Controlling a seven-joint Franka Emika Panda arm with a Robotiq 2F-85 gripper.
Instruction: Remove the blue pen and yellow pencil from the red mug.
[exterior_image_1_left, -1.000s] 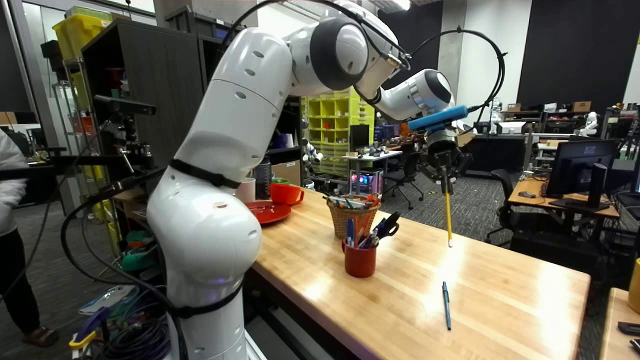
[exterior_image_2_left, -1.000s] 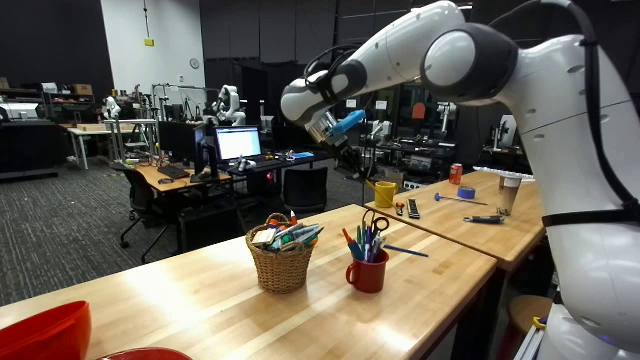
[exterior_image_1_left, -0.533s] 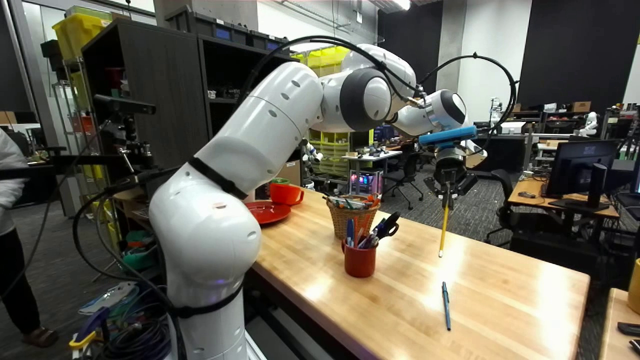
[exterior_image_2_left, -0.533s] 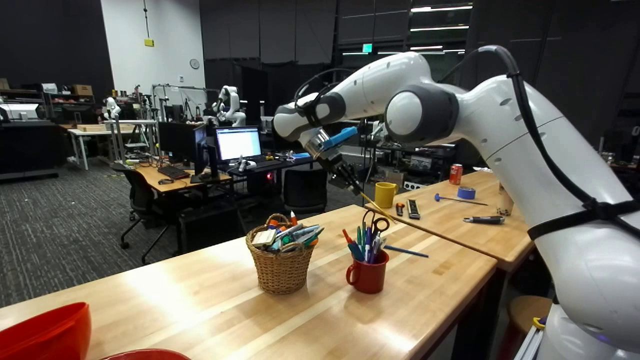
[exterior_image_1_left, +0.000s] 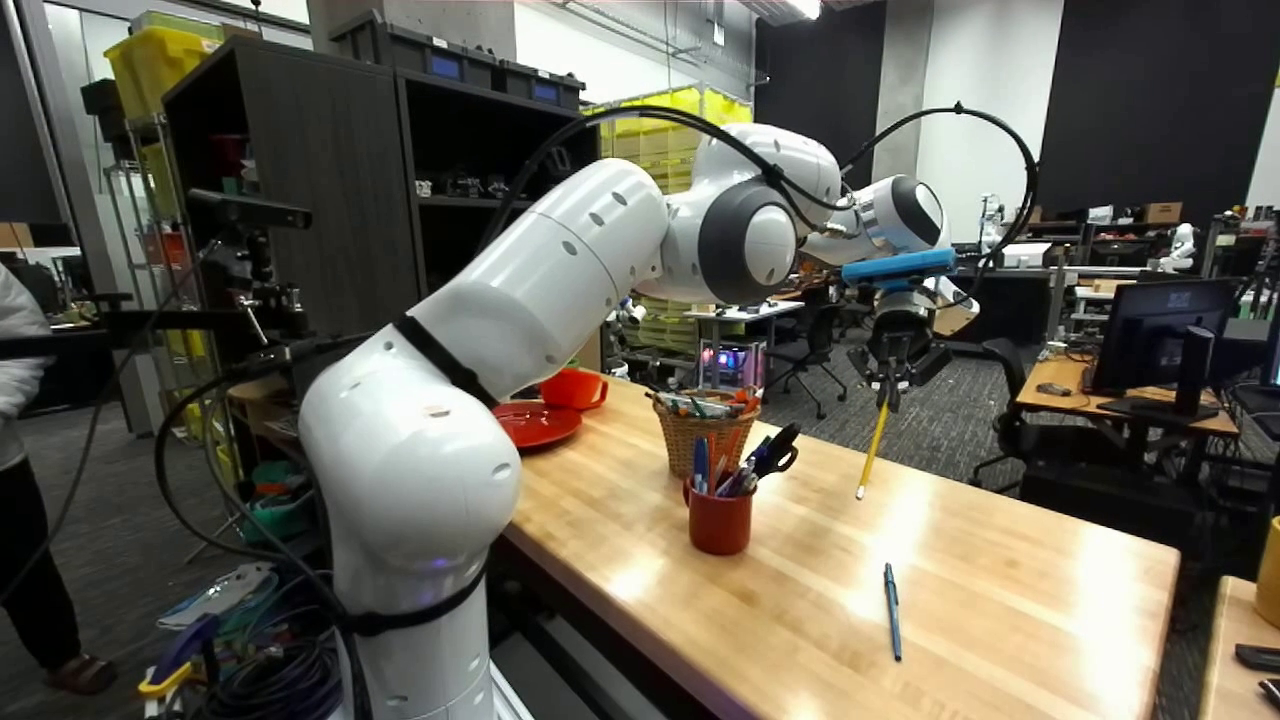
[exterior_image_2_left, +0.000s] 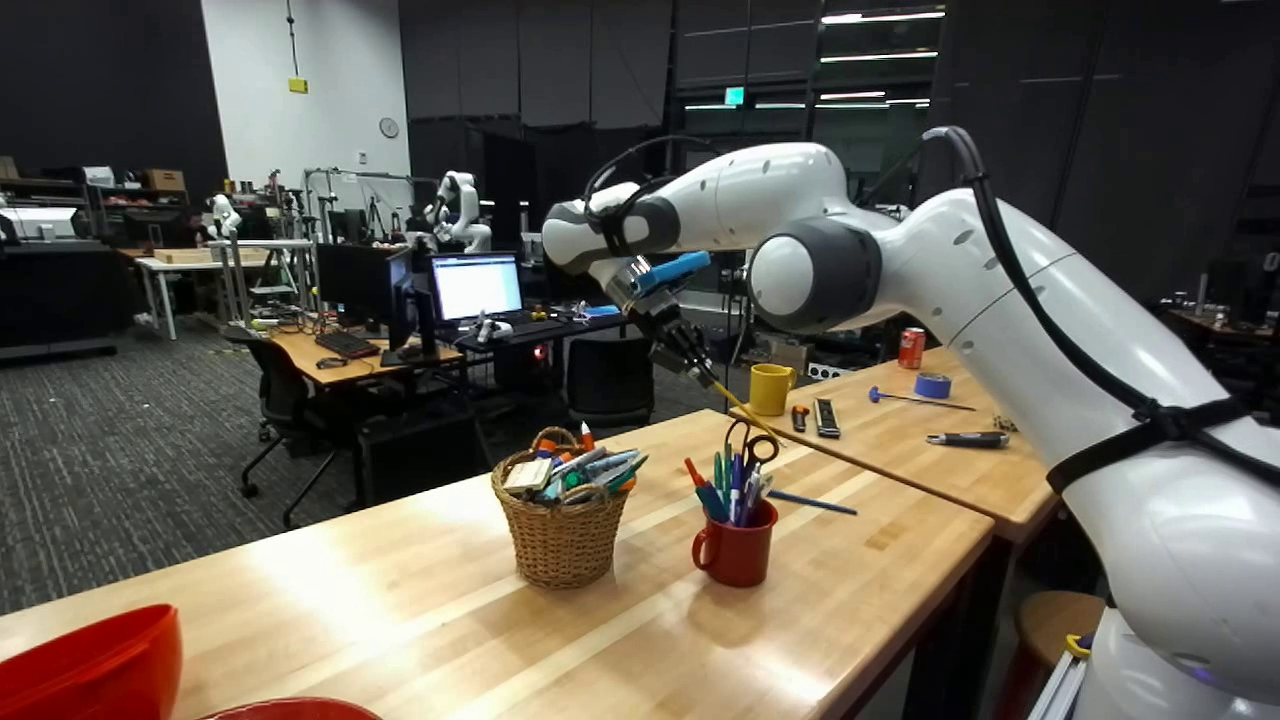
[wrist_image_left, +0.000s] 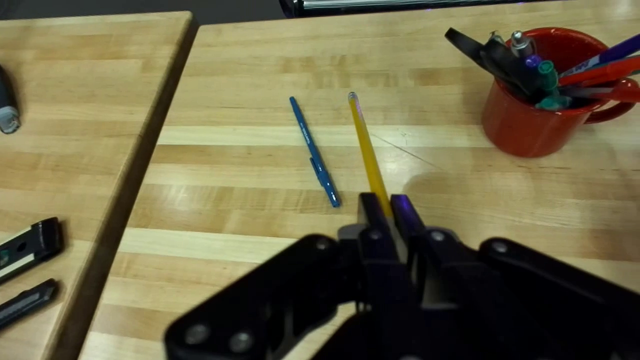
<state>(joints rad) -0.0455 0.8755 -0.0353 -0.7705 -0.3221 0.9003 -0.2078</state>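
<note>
Gripped near one end, the yellow pencil (wrist_image_left: 369, 155) slants out from between the fingertips of my gripper (wrist_image_left: 385, 202), its eraser end pointing away. Both exterior views show the gripper (exterior_image_1_left: 888, 402) shut on the pencil (exterior_image_1_left: 872, 455) above the wooden table, eraser end downward and clear of the surface. The blue pen (wrist_image_left: 313, 151) lies flat on the table, left of the pencil in the wrist view and loose. Upright on the same table stands the red mug (wrist_image_left: 520, 130), still holding several pens and black-handled scissors (exterior_image_1_left: 776, 452); the pencil is outside it.
A wicker basket (exterior_image_2_left: 565, 545) full of markers stands near the mug. Farther along are a red plate (exterior_image_1_left: 535, 428) and a red-orange bowl (exterior_image_1_left: 570, 388). An adjoining table carries a yellow mug (exterior_image_2_left: 770, 388), blue tape (exterior_image_2_left: 932, 386) and tools; a dark table edge (wrist_image_left: 145, 140) separates the two.
My gripper has come down with the pencil, and the arm has stretched lower. The pencil's free end has swung toward the mug's side. Blue pen and mug have stayed put.
</note>
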